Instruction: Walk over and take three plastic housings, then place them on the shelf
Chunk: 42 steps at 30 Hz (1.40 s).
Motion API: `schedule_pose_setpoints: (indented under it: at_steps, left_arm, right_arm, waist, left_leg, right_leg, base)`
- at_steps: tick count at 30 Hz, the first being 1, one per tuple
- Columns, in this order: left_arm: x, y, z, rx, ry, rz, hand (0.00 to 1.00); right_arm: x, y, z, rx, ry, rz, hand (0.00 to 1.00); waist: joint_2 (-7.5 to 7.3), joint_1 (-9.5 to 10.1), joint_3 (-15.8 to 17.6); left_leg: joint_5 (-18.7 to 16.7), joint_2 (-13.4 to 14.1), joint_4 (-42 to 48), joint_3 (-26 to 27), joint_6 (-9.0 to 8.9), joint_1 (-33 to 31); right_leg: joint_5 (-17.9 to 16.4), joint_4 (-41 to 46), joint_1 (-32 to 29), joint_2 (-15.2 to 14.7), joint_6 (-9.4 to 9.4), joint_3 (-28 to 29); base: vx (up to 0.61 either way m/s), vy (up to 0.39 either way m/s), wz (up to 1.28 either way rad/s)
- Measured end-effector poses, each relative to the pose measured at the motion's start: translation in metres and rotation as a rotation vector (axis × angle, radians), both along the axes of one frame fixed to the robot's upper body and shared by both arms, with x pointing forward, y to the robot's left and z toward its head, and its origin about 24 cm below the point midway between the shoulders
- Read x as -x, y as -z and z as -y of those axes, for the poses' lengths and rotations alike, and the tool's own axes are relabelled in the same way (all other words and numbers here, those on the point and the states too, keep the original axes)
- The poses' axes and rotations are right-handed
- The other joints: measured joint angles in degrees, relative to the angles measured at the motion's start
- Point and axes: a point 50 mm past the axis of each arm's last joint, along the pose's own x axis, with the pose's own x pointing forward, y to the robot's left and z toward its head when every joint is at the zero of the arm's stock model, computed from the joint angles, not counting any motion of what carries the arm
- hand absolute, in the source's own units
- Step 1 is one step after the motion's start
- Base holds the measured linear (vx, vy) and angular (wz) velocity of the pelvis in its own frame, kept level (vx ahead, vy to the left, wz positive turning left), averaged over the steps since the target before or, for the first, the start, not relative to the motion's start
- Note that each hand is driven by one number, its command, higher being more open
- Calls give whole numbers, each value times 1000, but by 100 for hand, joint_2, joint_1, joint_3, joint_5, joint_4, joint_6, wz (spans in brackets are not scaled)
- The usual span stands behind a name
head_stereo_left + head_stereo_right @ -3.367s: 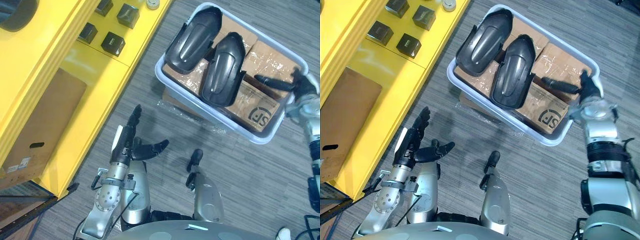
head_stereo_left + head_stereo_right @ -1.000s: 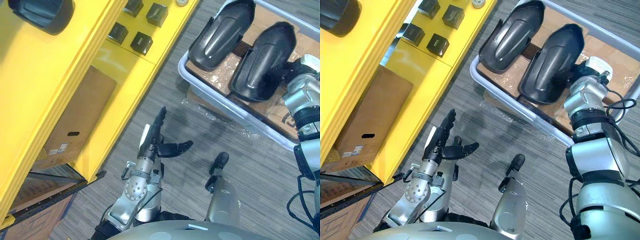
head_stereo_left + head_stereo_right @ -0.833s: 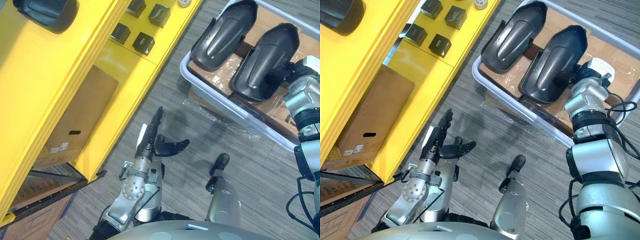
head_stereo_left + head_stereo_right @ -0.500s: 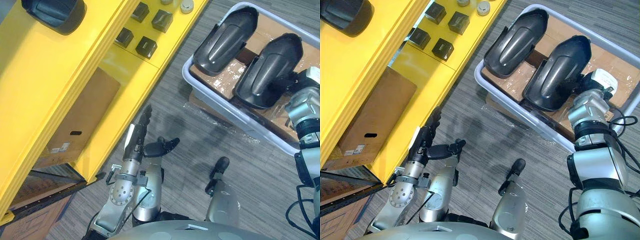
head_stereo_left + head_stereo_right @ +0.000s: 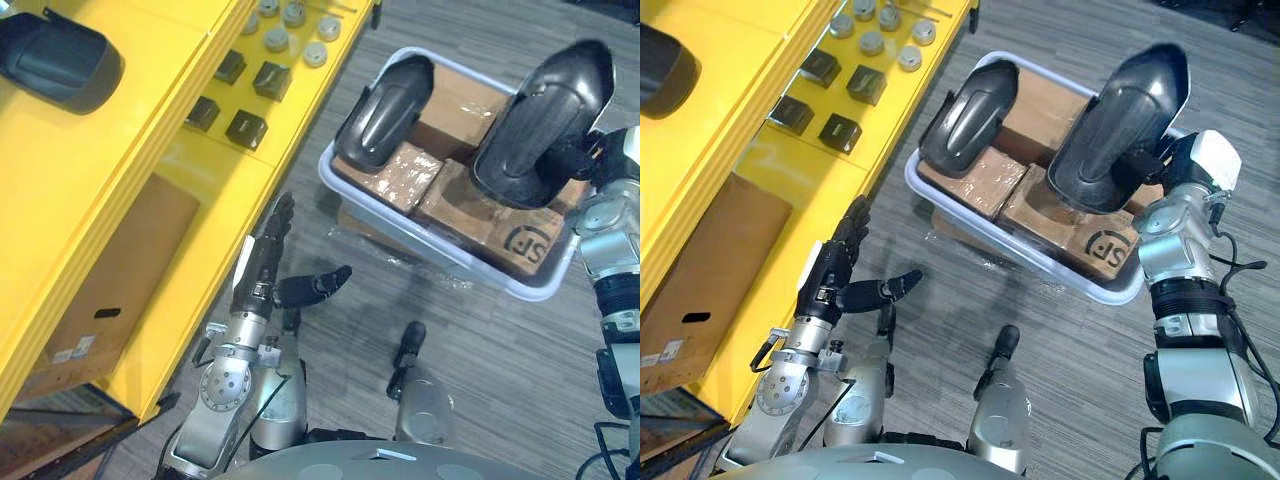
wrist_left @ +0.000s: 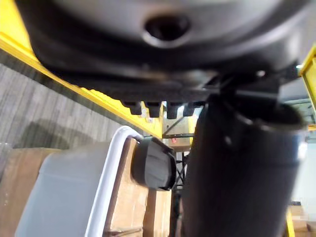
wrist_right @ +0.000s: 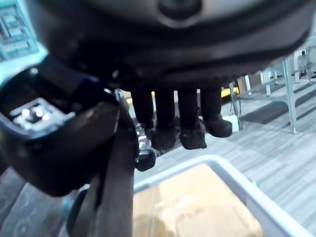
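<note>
Half a second ago both dark housings lay flat in the bin; now the lifted housing [image 5: 1120,120] is held tilted above the bin's right side, and the whole view has swung a little with the robot's own movement. Nearest, at the low left, the left robot hand [image 5: 258,280] hangs over the grey floor with fingers straight and thumb spread, holding nothing, just beside the front edge of the yellow shelf [image 5: 150,120]. Farther on sits the pale bin [image 5: 545,285], packed with cardboard boxes [image 5: 395,175], with the second housing [image 5: 965,118] lying on them at its left end. At the bin's right, the right robot hand [image 5: 1167,165] has its fingers curled round the lower rim of the lifted housing, whose long axis points up and away. Small black blocks [image 5: 245,128] dot the shelf's lower level, and a third housing [image 5: 55,65] rests on its top level at the far left. The shelf lies well to the left of the loaded hand, across the whole bin, so the carry probably calls for a turn of the body leftward; the empty left hand is the nearer one to the shelf.
</note>
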Motion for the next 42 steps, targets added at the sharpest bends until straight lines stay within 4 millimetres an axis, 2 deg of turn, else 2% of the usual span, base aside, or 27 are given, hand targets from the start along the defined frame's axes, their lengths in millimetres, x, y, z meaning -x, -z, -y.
schedule_pose_setpoints:
  at_steps: [2,5,8,11,14,15,18,20,26,29,32,33,36,42]
  left_arm:
    - [0,-1,0,19,27,-4,100]
    - [-4,-12,-3,56,63,34,100]
    - [-20,-23,-5,136,149,27,100]
    - [-44,-24,0,151,257,-38,100]
    - [-66,-22,1,179,317,-132,100]
    - [-76,-21,1,202,344,-187,100]
    - [-86,-24,4,263,402,-254,100]
    - [-93,-22,10,361,447,-336,100]
    - [-100,-19,28,545,518,-449,100]
    - [-97,-13,41,624,545,-496,100]
    - [-99,-17,50,629,551,-501,100]
    - [-101,-19,54,625,542,-501,100]
    - [-103,-17,60,621,523,-520,100]
    - [-102,-11,67,610,463,-552,100]
  right_arm:
    - [2,5,-2,-18,4,22,0]
    - [-3,10,-13,-5,-30,26,0]
    - [-7,12,-23,56,-89,11,0]
    - [-11,12,-34,129,-162,10,0]
    - [-14,11,-44,189,-235,21,0]
    - [-16,12,-50,219,-272,21,0]
    - [-17,12,-56,247,-322,29,0]
    - [-20,16,-67,255,-368,34,0]
    - [-20,11,-89,311,-477,66,0]
    - [-17,24,-96,315,-507,33,0]
    - [-16,36,-103,292,-527,8,0]
    - [-16,44,-111,290,-558,-20,0]
    - [-18,54,-127,273,-621,-48,0]
    - [-19,63,-146,235,-682,-69,0]
  waist:
    - [-40,-31,-128]
    - [-53,-83,-216]
    - [-20,-77,-278]
    - [-42,-114,-516]
    - [-148,-142,-642]
    - [-240,-231,-754]
    - [-388,-292,-844]
    - [-458,-381,-927]
    - [-501,-584,-965]
    - [-537,-594,-1066]
    - [-603,-585,-1117]
    - [-641,-594,-1148]
    - [-654,-588,-1161]
    - [-667,-570,-1172]
  left_leg:
    - [-27,-1,4,7,-1,27]
    - [-85,-1,19,57,1,145]
    - [-145,0,14,141,-4,327]
    - [-160,0,-15,221,-6,385]
    - [-178,15,-26,368,-17,517]
    - [-188,21,-26,399,-23,520]
    - [-218,56,-26,512,-48,599]
    - [-274,86,-26,611,-64,742]
    - [-302,101,-27,755,-73,843]
    - [-336,109,-27,806,-82,921]
    - [-342,108,-26,815,-83,927]
    - [-342,107,-26,819,-83,939]
    - [-366,105,-27,834,-77,1042]
    - [-397,98,-27,844,-81,1097]
  right_leg:
    - [0,0,32,-1,2,3]
    - [0,-60,149,5,8,37]
    - [7,-139,312,18,17,105]
    - [78,-301,372,43,43,157]
    - [112,-324,398,59,39,285]
    - [136,-363,398,71,40,328]
    - [159,-385,401,111,27,444]
    - [159,-407,494,147,26,514]
    - [180,-487,521,174,22,620]
    - [181,-492,573,186,20,657]
    - [187,-493,576,186,22,669]
    - [188,-493,585,185,23,675]
    - [188,-510,683,185,23,688]
    - [194,-595,768,185,30,688]
  base:
    - [45,-30,-2]
    - [23,-16,-7]
    - [-6,-9,-12]
    - [-1,-5,-14]
    - [17,-9,-21]
    - [20,-13,-16]
    - [15,-16,-20]
    - [-7,-26,-23]
    - [-27,-15,-14]
    - [5,-8,-7]
    - [0,0,0]
    - [0,0,0]
    - [-3,0,-1]
    - [-5,0,0]
